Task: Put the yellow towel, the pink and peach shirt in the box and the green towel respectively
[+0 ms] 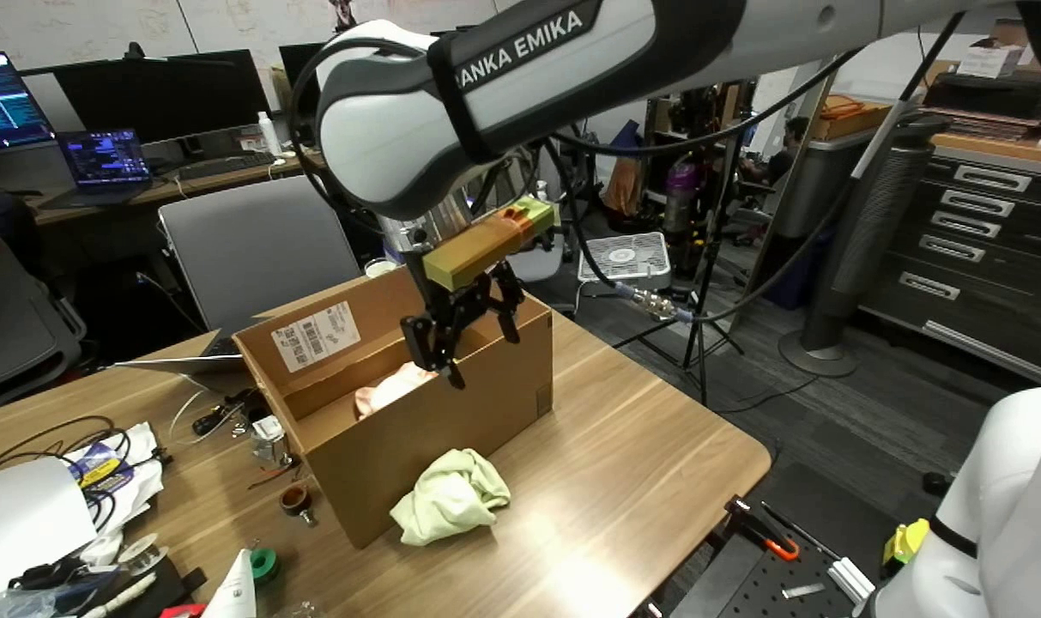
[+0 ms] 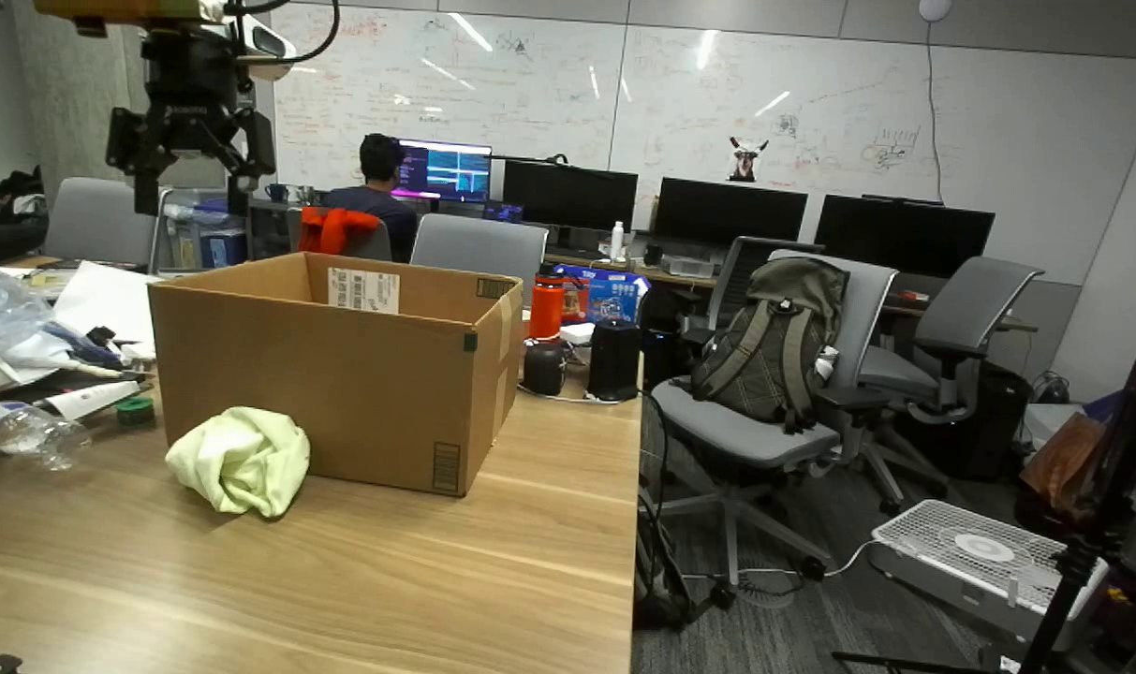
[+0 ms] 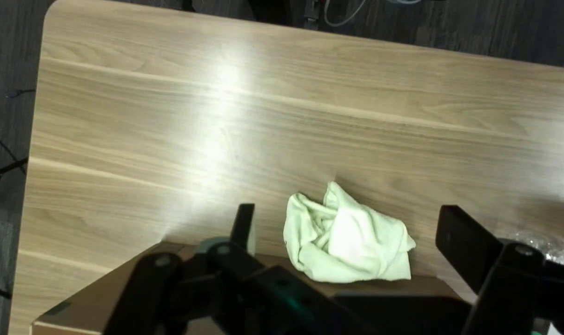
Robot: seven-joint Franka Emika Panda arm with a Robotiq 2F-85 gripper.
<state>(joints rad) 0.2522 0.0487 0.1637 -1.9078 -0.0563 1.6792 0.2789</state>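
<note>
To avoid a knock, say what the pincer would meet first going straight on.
Probably the towel, framed by the open pincer in the wrist view, though depth is unclear and the box could come first.

I see a pale green towel, a brown box, its black-on-white label, a peach-pink shirt, my black jaws and a streaked, tan wood-grain table.
</note>
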